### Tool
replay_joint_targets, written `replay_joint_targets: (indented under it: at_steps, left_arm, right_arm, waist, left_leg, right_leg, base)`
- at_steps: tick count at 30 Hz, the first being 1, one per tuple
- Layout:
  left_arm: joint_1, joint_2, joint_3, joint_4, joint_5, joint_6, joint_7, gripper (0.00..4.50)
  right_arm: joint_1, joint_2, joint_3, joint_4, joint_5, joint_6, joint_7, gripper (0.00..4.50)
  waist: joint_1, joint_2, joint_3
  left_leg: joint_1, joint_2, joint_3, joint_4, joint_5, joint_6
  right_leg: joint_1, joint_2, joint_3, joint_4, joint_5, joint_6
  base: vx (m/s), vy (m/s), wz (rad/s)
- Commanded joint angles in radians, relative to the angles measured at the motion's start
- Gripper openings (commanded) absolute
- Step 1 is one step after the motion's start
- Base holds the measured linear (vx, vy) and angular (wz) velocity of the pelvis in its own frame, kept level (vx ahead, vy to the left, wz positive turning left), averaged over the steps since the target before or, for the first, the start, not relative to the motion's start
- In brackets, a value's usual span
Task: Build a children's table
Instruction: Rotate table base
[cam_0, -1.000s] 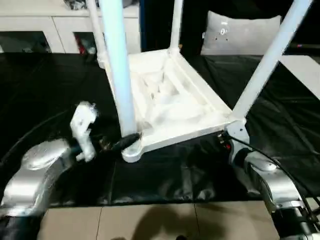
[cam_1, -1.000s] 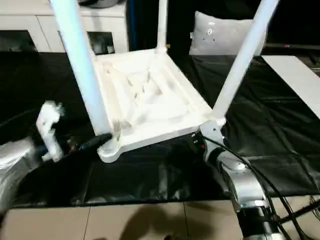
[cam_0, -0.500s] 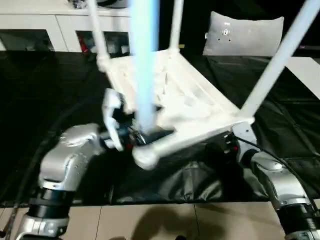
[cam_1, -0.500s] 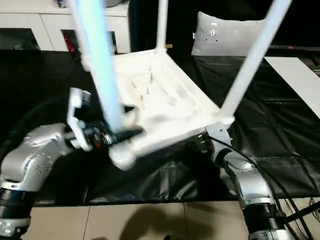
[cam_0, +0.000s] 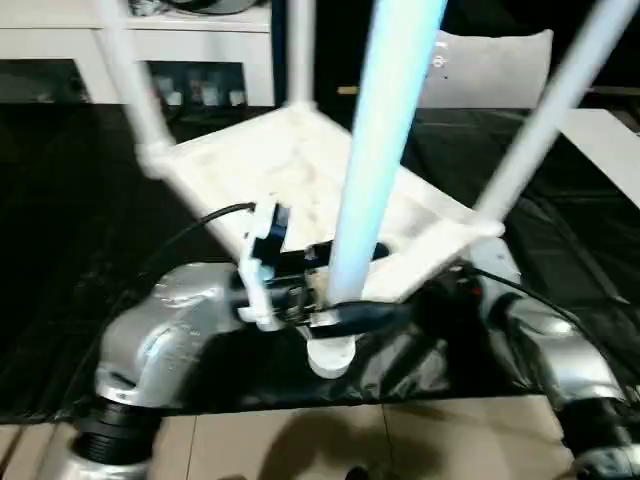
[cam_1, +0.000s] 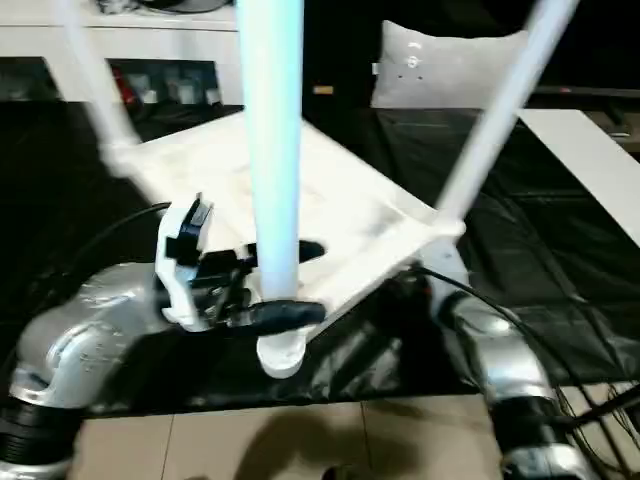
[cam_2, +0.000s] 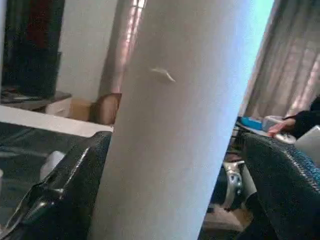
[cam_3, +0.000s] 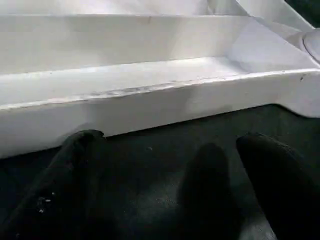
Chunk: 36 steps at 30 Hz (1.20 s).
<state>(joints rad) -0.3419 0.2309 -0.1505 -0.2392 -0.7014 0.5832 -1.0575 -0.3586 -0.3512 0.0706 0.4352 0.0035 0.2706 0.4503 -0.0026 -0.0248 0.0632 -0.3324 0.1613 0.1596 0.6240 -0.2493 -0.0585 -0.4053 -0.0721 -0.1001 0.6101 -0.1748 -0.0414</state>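
— What colour is the children's table (cam_0: 300, 180)?
— White all over. The near leg (cam_0: 385, 150) is white too, with a bit of pale blue on it.
— And the cover (cam_0: 70, 200) under it?
— Black and shiny, with wrinkles.
— What about the robot's arms?
— The left forearm (cam_0: 165, 335) is silver, and so is the right forearm (cam_0: 550, 350). The left gripper (cam_0: 345, 300) has black fingers (cam_2: 60, 195). The right gripper (cam_3: 170, 185) is black too.
— What is behind?
— A white cabinet (cam_0: 60, 45), and a grey cushion (cam_1: 450, 65). The floor (cam_0: 300, 445) is light tan tiles.
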Motion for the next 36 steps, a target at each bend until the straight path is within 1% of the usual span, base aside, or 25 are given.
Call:
replay_joint_targets:
  at_steps: [1,3,6,10,11,12,13,14,15,16,17,18,20,21,22,23,25,26,27,29,31,32,33,34,36]
  left_arm:
    - [-0.012,-0.026,-0.065,-0.013,0.022,-0.01,0.005,4.41]
    - [-0.026,-0.048,-0.073,0.013,0.055,-0.044,0.025,4.41]
    - [-0.047,-0.081,-0.067,0.041,0.068,-0.064,0.055,4.41]
    - [-0.072,-0.113,-0.079,0.07,0.093,-0.094,0.082,4.41]
    - [-0.081,-0.131,-0.086,0.083,0.11,-0.113,0.094,4.41]
    - [-0.081,-0.131,-0.086,0.083,0.11,-0.113,0.094,4.41]
    - [-0.084,-0.14,-0.089,0.09,0.12,-0.124,0.099,4.41]
    - [-0.097,-0.161,-0.094,0.12,0.159,-0.156,0.132,4.41]
    - [-0.108,-0.175,-0.093,0.147,0.183,-0.18,0.153,4.41]
    - [-0.113,-0.18,-0.091,0.16,0.191,-0.192,0.159,4.41]
    - [-0.117,-0.186,-0.088,0.169,0.196,-0.203,0.163,4.41]
    - [-0.12,-0.189,-0.087,0.174,0.199,-0.207,0.165,4.41]
    - [-0.125,-0.196,-0.088,0.181,0.202,-0.214,0.169,4.41]
    - [-0.126,-0.198,-0.089,0.183,0.202,-0.215,0.17,4.41]
    - [-0.129,-0.21,-0.093,0.192,0.207,-0.224,0.172,4.41]
    - [-0.13,-0.213,-0.095,0.195,0.209,-0.228,0.173,4.41]
    - [-0.13,-0.22,-0.099,0.202,0.217,-0.239,0.174,4.41]
    - [-0.132,-0.222,-0.112,0.219,0.248,-0.272,0.18,4.41]
    - [-0.133,-0.216,-0.122,0.233,0.276,-0.299,0.185,4.41]
    - [-0.133,-0.183,-0.124,0.245,0.296,-0.31,0.165,4.41]
    - [-0.132,-0.112,-0.122,0.257,0.323,-0.314,0.12,4.41]
    - [-0.131,-0.108,-0.122,0.258,0.324,-0.314,0.117,4.41]
    - [-0.128,-0.073,-0.118,0.261,0.329,-0.313,0.09,4.41]
    - [-0.123,-0.031,-0.112,0.263,0.327,-0.307,0.053,4.41]
    - [-0.117,0.002,-0.108,0.264,0.323,-0.301,0.021,4.41]
  right_arm:
    - [-0.063,0.044,0.055,0.006,0.001,-0.055,0.041,4.5]
    - [-0.088,0.07,0.069,0.031,-0.003,-0.071,0.052,4.5]
    - [-0.111,0.096,0.088,0.062,-0.015,-0.097,0.059,4.5]
    - [-0.131,0.129,0.109,0.1,-0.026,-0.123,0.066,4.5]
    - [-0.136,0.139,0.112,0.116,-0.03,-0.134,0.072,4.5]
    - [-0.136,0.139,0.112,0.116,-0.03,-0.134,0.072,4.5]
    - [-0.138,0.143,0.111,0.124,-0.032,-0.138,0.074,4.5]
    - [-0.142,0.146,0.108,0.142,-0.043,-0.15,0.06,4.5]
    - [-0.142,0.143,0.097,0.15,-0.037,-0.152,0.058,4.5]
    - [-0.14,0.139,0.091,0.149,-0.031,-0.153,0.061,4.5]
    - [-0.137,0.134,0.085,0.148,-0.025,-0.154,0.064,4.5]
    - [-0.134,0.131,0.082,0.148,-0.023,-0.155,0.063,4.5]
    - [-0.126,0.124,0.078,0.149,-0.023,-0.161,0.065,4.5]
    - [-0.124,0.123,0.077,0.149,-0.023,-0.163,0.066,4.5]
    - [-0.121,0.121,0.071,0.159,-0.027,-0.174,0.068,4.5]
    - [-0.12,0.121,0.069,0.162,-0.028,-0.176,0.067,4.5]
    - [-0.119,0.12,0.063,0.167,-0.028,-0.181,0.065,4.5]
    - [-0.114,0.113,0.053,0.169,-0.026,-0.186,0.061,4.5]
    - [-0.11,0.105,0.046,0.168,-0.024,-0.186,0.057,4.5]
    - [-0.099,0.088,0.032,0.155,-0.015,-0.181,0.061,4.5]
    - [-0.08,0.063,0.005,0.134,0.003,-0.179,0.074,4.5]
    - [-0.079,0.061,0.003,0.133,0.004,-0.18,0.074,4.5]
    - [-0.069,0.047,-0.008,0.122,0.012,-0.181,0.083,4.5]
    - [-0.057,0.032,-0.022,0.107,0.024,-0.187,0.098,4.5]
    - [-0.045,0.021,-0.033,0.093,0.037,-0.194,0.112,4.5]
  waist:
    - [0.008,-0.009,-0.063]
    - [0.003,-0.008,-0.064]
    - [-0.005,-0.009,-0.065]
    - [-0.003,-0.008,-0.066]
    - [-0.004,-0.01,-0.067]
    - [-0.001,-0.009,-0.066]
    - [0.0,-0.008,-0.066]
    - [0.001,-0.005,-0.068]
    - [0.002,-0.007,-0.068]
    - [0.003,-0.002,-0.067]
    - [0.006,-0.007,-0.068]
    - [0.007,-0.003,-0.067]
    - [0.007,-0.004,-0.068]
    - [0.008,-0.004,-0.067]
    - [0.009,0.001,-0.068]
    - [0.011,-0.003,-0.067]
    - [0.014,-0.003,-0.066]
    - [0.016,-0.003,-0.065]
    - [0.017,-0.003,-0.066]
    - [0.017,-0.002,-0.067]
    - [0.019,0.002,-0.068]
    - [0.018,0.0,-0.068]
    - [0.018,0.0,-0.068]
    - [0.02,0.006,-0.068]
    - [0.02,0.005,-0.069]
  left_leg:
    - [-0.025,0.055,-0.013,-0.073,-0.055,0.075]
    - [-0.027,0.056,-0.014,-0.073,-0.049,0.075]
    - [-0.028,0.055,-0.014,-0.072,-0.051,0.074]
    - [-0.026,0.059,-0.013,-0.072,-0.035,0.08]
    - [-0.025,0.059,-0.013,-0.071,-0.034,0.08]
    - [-0.024,0.059,-0.011,-0.07,-0.036,0.081]
    - [-0.026,0.061,-0.012,-0.071,-0.028,0.082]
    - [-0.025,0.062,-0.013,-0.07,-0.023,0.083]
    - [-0.022,0.062,-0.012,-0.07,-0.024,0.086]
    - [-0.022,0.061,-0.012,-0.071,-0.026,0.087]
    - [-0.022,0.061,-0.012,-0.071,-0.031,0.087]
    - [-0.022,0.061,-0.012,-0.071,-0.035,0.086]
    - [-0.023,0.062,-0.012,-0.071,-0.036,0.084]
    - [-0.023,0.062,-0.011,-0.071,-0.041,0.082]
    - [-0.022,0.063,-0.011,-0.071,-0.044,0.08]
    - [-0.021,0.061,-0.009,-0.07,-0.054,0.077]
    - [-0.021,0.061,-0.01,-0.072,-0.059,0.076]
    - [-0.019,0.061,-0.01,-0.072,-0.068,0.075]
    - [-0.019,0.062,-0.011,-0.073,-0.071,0.073]
    - [-0.018,0.062,-0.011,-0.073,-0.07,0.073]
    - [-0.019,0.062,-0.013,-0.074,-0.061,0.078]
    - [-0.017,0.064,-0.012,-0.074,-0.059,0.078]
    - [-0.017,0.064,-0.012,-0.074,-0.059,0.078]
    - [-0.016,0.063,-0.012,-0.074,-0.06,0.075]
    - [-0.018,0.062,-0.012,-0.074,-0.053,0.075]
  right_leg:
    - [0.07,-0.077,0.064,-0.082,-0.32,-0.168]
    - [0.07,-0.076,0.064,-0.08,-0.307,-0.173]
    - [0.072,-0.077,0.064,-0.08,-0.293,-0.179]
    - [0.071,-0.078,0.066,-0.076,-0.266,-0.19]
    - [0.071,-0.077,0.066,-0.074,-0.256,-0.195]
    - [0.071,-0.078,0.067,-0.076,-0.256,-0.196]
    - [0.073,-0.078,0.068,-0.074,-0.241,-0.198]
    - [0.073,-0.078,0.068,-0.072,-0.229,-0.201]
    - [0.071,-0.076,0.068,-0.073,-0.219,-0.205]
    - [0.071,-0.076,0.068,-0.073,-0.218,-0.208]
    - [0.074,-0.077,0.068,-0.073,-0.216,-0.206]
    - [0.074,-0.078,0.068,-0.073,-0.219,-0.207]
    - [0.075,-0.078,0.068,-0.073,-0.218,-0.208]
    - [0.074,-0.077,0.068,-0.075,-0.227,-0.207]
    - [0.073,-0.078,0.068,-0.075,-0.229,-0.207]
    - [0.073,-0.076,0.068,-0.079,-0.245,-0.203]
    - [0.073,-0.075,0.067,-0.081,-0.259,-0.196]
    - [0.071,-0.074,0.066,-0.085,-0.277,-0.187]
    - [0.071,-0.073,0.066,-0.084,-0.282,-0.18]
    - [0.071,-0.073,0.066,-0.083,-0.275,-0.174]
    - [0.072,-0.075,0.067,-0.078,-0.25,-0.178]
    - [0.071,-0.075,0.068,-0.076,-0.239,-0.183]
    - [0.071,-0.075,0.068,-0.076,-0.239,-0.183]
    - [0.071,-0.073,0.067,-0.077,-0.235,-0.187]
    - [0.073,-0.074,0.068,-0.073,-0.224,-0.191]
  base:
    - [0.0,0.0,0.0]
    - [0.0,0.0,0.0]
    - [0.0,0.0,0.0]
    - [0.0,0.0,0.0]
    - [0.0,0.0,0.0]
    - [0.0,0.0,0.0]
    - [0.0,0.0,0.0]
    - [0.0,0.0,0.0]
    - [0.0,0.0,0.0]
    - [0.0,0.0,0.0]
    - [0.0,0.0,0.0]
    - [0.0,0.0,0.0]
    - [0.0,0.0,0.0]
    - [0.0,0.0,0.0]
    - [0.0,0.0,0.0]
    - [0.0,0.0,0.0]
    - [0.0,0.0,0.0]
    - [0.0,0.0,0.0]
    - [0.0,0.0,0.0]
    - [0.0,0.0,0.0]
    - [0.0,0.0,0.0]
    - [0.0,0.0,0.0]
    - [0.0,0.0,0.0]
    - [0.0,0.0,0.0]
    - [0.0,0.0,0.0]
